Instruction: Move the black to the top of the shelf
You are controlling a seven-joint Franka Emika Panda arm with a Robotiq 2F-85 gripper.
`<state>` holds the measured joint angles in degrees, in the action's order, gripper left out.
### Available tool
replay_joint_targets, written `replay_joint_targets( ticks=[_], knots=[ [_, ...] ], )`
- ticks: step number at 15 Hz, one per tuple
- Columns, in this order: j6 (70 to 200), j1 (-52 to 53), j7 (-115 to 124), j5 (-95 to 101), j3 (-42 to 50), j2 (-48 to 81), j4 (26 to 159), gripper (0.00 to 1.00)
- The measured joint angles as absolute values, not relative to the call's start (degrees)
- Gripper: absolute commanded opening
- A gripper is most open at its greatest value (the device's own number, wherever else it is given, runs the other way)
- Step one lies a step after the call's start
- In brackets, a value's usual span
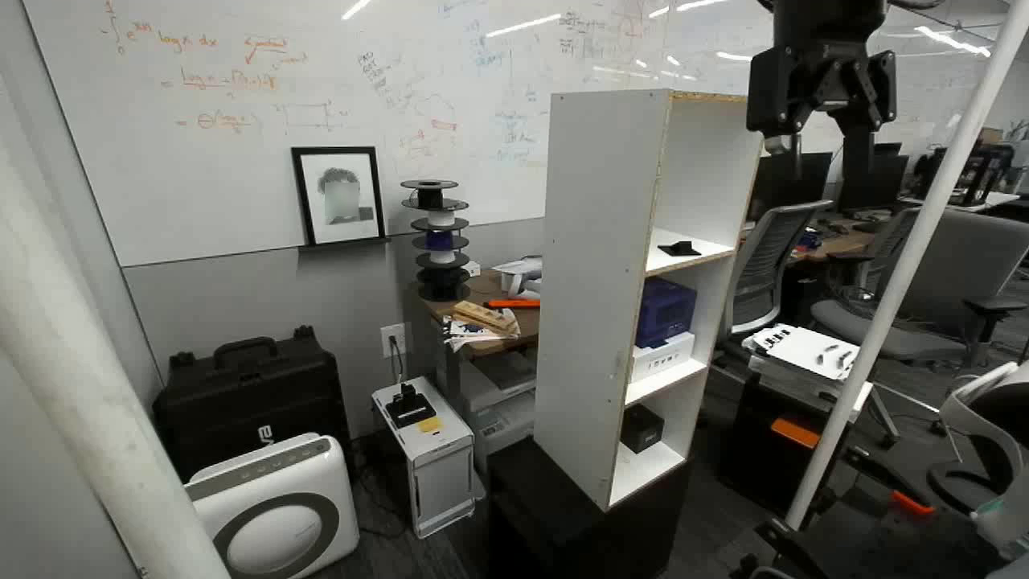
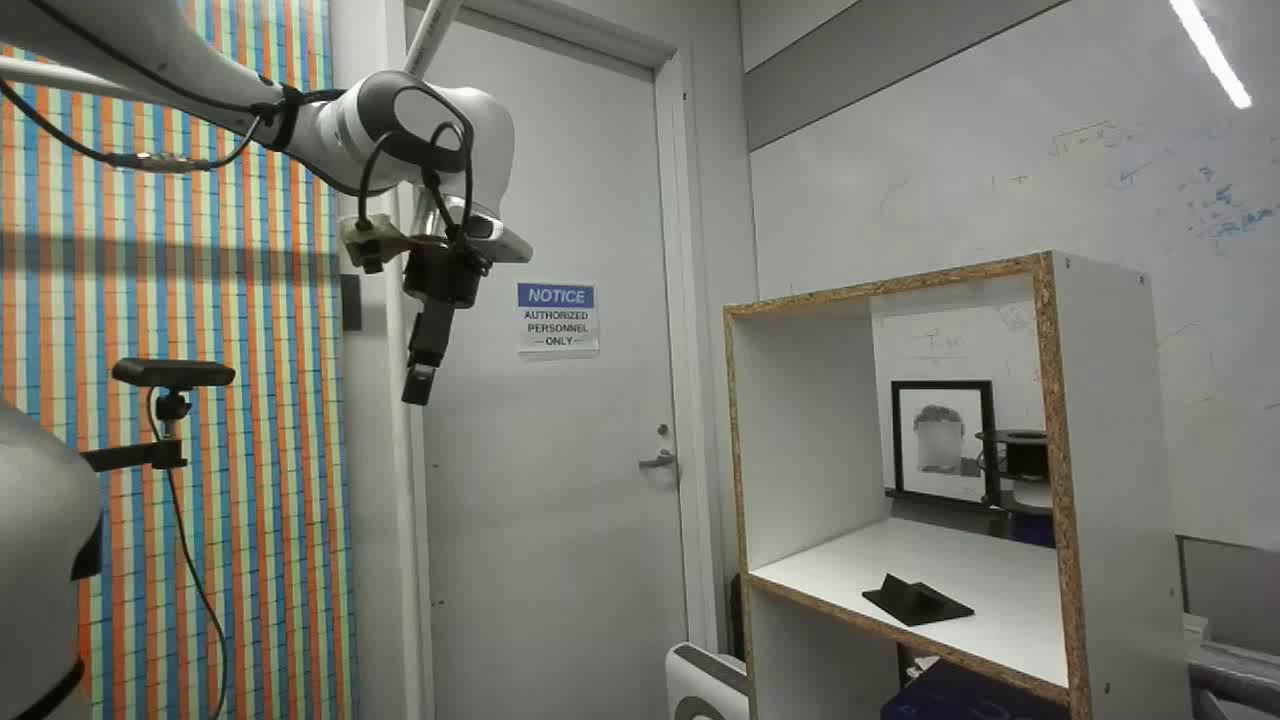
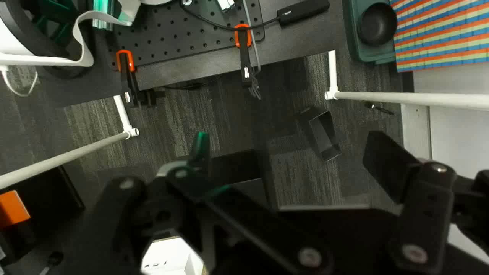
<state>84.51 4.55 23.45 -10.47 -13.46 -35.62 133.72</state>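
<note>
A small black piece [image 1: 679,248] with a flat base and a raised ridge lies on the floor of the shelf's top compartment; it also shows in an exterior view [image 2: 917,600]. The tall white shelf [image 1: 599,265] has raw chipboard front edges and stacked open compartments; its upper part stands at the right of an exterior view [image 2: 1115,470]. My gripper [image 1: 826,157] hangs fingers down, apart from the black piece and in front of the shelf. It also shows in an exterior view [image 2: 418,385]. In the wrist view the fingers [image 3: 290,156] are wide apart with nothing between them.
Lower compartments hold a dark blue box [image 1: 667,310] on a white box [image 1: 663,358] and a black box [image 1: 643,428]. A white post [image 1: 908,257] stands near the arm. A camera [image 2: 172,372] sits on a mount. The wrist view shows a desk with a pegboard [image 3: 183,32].
</note>
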Motion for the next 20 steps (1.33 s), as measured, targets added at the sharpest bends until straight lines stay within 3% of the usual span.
replay_joint_targets(
  ticks=[9, 20],
  knots=[
    [85.9, 4.3, 23.9, -10.1, -13.5, -35.9, 133.7, 1.00],
    [130.0, -7.8, 26.6, -8.0, -4.8, -33.2, 151.9, 1.00]
  ],
)
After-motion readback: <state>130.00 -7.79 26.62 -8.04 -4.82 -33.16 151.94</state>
